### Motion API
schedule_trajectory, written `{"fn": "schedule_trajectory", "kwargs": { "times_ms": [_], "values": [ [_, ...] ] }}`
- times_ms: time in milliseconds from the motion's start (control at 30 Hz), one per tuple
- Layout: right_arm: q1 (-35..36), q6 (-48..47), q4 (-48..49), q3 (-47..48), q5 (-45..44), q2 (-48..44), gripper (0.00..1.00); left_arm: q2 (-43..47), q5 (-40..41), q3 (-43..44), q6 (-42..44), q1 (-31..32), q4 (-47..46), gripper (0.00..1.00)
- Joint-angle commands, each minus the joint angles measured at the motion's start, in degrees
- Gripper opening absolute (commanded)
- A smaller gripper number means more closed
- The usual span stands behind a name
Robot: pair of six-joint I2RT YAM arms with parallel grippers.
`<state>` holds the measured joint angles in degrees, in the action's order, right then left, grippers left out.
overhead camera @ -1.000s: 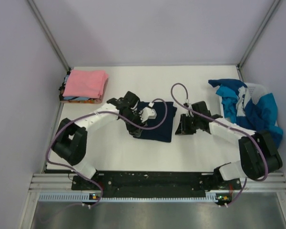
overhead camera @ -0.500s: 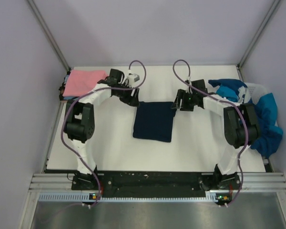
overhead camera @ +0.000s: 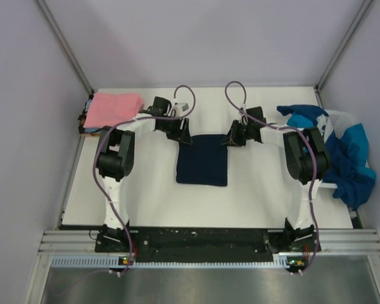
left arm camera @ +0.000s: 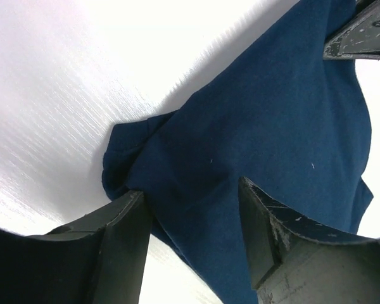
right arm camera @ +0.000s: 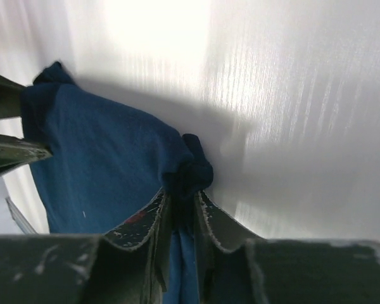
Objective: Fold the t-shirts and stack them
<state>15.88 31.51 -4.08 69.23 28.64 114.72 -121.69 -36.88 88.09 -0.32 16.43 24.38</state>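
At the near edge of the smooth white table, the two arm bases sit bolted to a black rail, and both arms reach away over the bare surface. Just beyond them, in the middle of the table, lies the navy t-shirt, folded into a flat, soft-edged rectangle of matte knit cloth. At its far left corner the left gripper is down on the fabric. Its wrist view shows the two dark, scuffed fingers spread well apart, with a rumpled corner of the navy cloth lying loose between them, so nothing is pinched. At the far right corner the right gripper has its worn fingers drawn almost together, nipping a small bunched knot of the same shirt. Purple cables loop up behind both wrists. Farther back, in the far left corner, a pink t-shirt sits folded square on top of a low stack whose orange and dark edges peep out below. Against the right wall, a crumpled heap of teal, blue and white t-shirts spills over a white plastic basket
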Motion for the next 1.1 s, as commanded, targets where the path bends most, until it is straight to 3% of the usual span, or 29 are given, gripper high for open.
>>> {"fn": "schedule_trajectory", "kwargs": {
  "times_ms": [0,100,433,567,733,833,967,1033,1067],
  "values": [
    [0.1,2.7,5.5,2.9,2.0,2.5,0.13,-1.9,-1.9,1.8,-1.2,-0.9,-0.8,0.59],
    [-0.5,2.9,5.7,3.3,1.9,3.8,0.0,-0.8,-1.6,0.2,-1.6,-2.4,-1.9,0.59],
    [-1.0,3.2,6.2,3.6,0.9,5.3,0.0,4.7,5.3,-4.1,-5.5,-4.2,-2.7,0.68],
    [-0.8,2.7,6.0,3.5,1.2,4.7,0.0,4.1,3.3,-7.4,-10.0,-3.8,-3.7,0.74],
    [-0.7,3.5,6.9,3.5,1.4,4.5,0.0,-0.2,-2.3,-7.9,-12.7,-3.1,-3.2,0.73],
    [-0.1,3.2,6.8,3.5,1.3,4.6,0.0,-3.5,-5.2,-6.5,-13.8,-2.9,-3.5,0.62],
    [0.0,2.2,6.2,3.3,1.1,3.8,0.0,-5.1,-9.6,-6.1,-15.8,-3.0,-6.0,0.26],
    [-0.1,1.2,5.4,3.5,1.2,3.3,0.0,-4.0,-9.3,-6.2,-15.6,-3.0,-6.5,0.0],
    [-0.1,0.7,4.6,3.7,1.3,2.9,0.03,-3.0,-9.5,-6.9,-15.5,-3.1,-7.3,0.0]
  ]
}}
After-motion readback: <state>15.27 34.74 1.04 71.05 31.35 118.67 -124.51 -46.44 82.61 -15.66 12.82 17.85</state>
